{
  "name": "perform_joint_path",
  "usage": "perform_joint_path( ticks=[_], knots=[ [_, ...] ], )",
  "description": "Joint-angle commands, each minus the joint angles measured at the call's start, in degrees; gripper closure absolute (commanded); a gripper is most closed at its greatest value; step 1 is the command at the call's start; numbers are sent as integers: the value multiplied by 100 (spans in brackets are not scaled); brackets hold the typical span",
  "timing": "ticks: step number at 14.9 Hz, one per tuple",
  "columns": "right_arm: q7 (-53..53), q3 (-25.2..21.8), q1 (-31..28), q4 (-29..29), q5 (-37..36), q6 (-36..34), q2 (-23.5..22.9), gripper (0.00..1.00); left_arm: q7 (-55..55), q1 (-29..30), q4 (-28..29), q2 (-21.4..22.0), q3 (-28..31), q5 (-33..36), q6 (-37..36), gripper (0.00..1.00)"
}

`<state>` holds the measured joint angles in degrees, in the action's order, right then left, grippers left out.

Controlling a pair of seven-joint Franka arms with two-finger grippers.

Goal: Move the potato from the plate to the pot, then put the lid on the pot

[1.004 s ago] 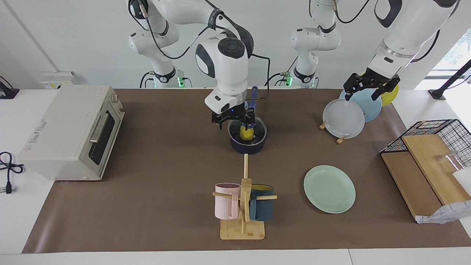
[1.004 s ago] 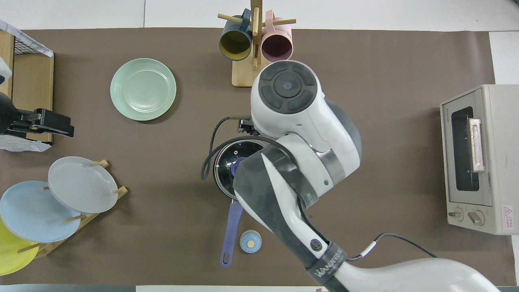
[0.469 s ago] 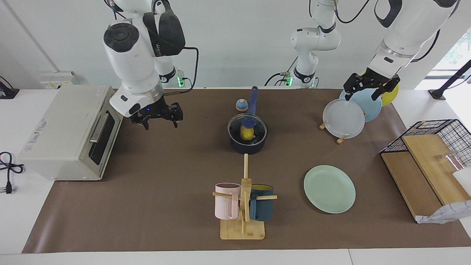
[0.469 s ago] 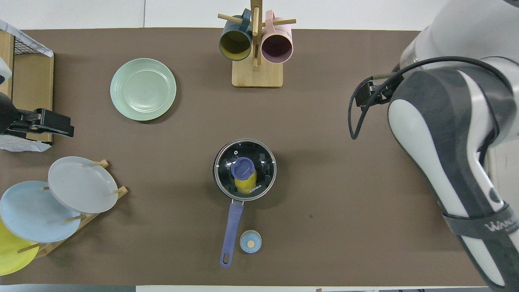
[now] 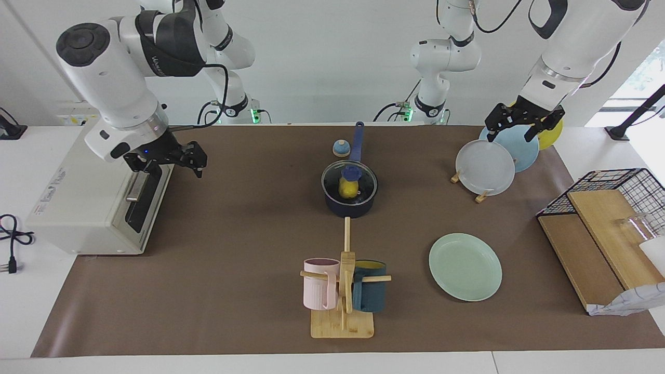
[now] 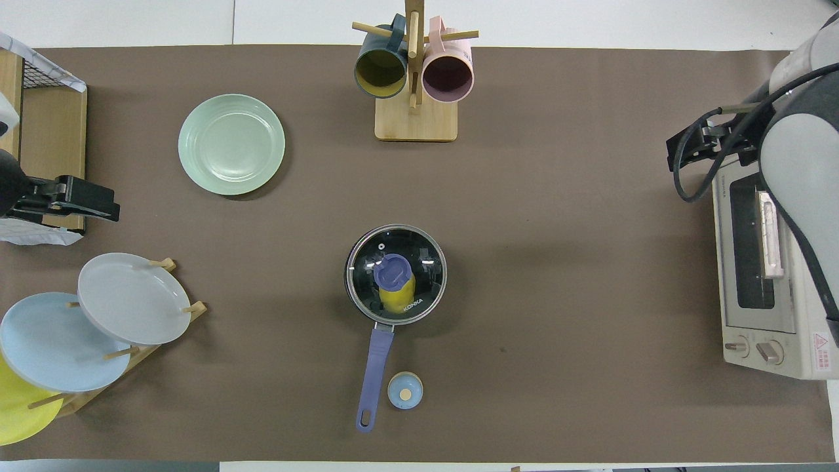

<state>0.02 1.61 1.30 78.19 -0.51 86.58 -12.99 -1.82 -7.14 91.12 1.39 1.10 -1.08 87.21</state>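
Observation:
The dark navy pot [image 5: 349,206] stands mid-table with its blue handle [image 6: 375,367] pointing toward the robots. The clear glass lid [image 5: 364,183] with its blue knob sits on the pot [image 6: 354,298], and also shows in the overhead view [image 6: 425,261]. The yellow potato [image 5: 347,190] lies inside under the lid [image 6: 396,299]. The mint-green plate [image 5: 465,266] is bare, farther from the robots toward the left arm's end [image 6: 231,144]. My right gripper [image 5: 166,160] is open and empty, raised over the toaster oven's front edge [image 6: 704,141]. My left gripper [image 5: 522,124] [image 6: 98,203] waits open over the plate rack.
A toaster oven [image 5: 88,192] stands at the right arm's end. A mug rack [image 5: 343,291] with two mugs is farther out than the pot. A small bell [image 5: 341,148] sits beside the pot handle. Upright plates [image 5: 486,166] and a wire basket with boards [image 5: 613,228] stand at the left arm's end.
My right gripper rose and swung away from the pot to the toaster oven. The lid stays on the pot. The left arm has not moved.

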Motion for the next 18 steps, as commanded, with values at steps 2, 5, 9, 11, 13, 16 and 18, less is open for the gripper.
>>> perform_joint_path(
  ticks=[2,5,9,11,13,16,18],
  knots=[
    [-63,85,2,633,-28,-264,699,0,-47,63,152,142,-57,82,42,0],
    [-63,85,20,1013,-28,-141,886,0,-47,63,152,142,-57,82,42,0],
    [-133,-335,388,1374,-257,43,1237,0,-47,55,152,142,-57,82,42,0],
    [-178,-416,433,1811,-257,156,1491,0,-38,63,152,142,-57,82,42,0],
    [-178,-416,424,1893,-265,429,1528,0,-47,54,152,142,-57,82,42,0],
    [-169,-399,354,1779,-300,466,1414,0,-47,54,152,142,-57,82,42,0],
    [-160,-408,328,1718,-292,422,1360,0,-47,55,152,142,-57,82,42,0]
  ],
)
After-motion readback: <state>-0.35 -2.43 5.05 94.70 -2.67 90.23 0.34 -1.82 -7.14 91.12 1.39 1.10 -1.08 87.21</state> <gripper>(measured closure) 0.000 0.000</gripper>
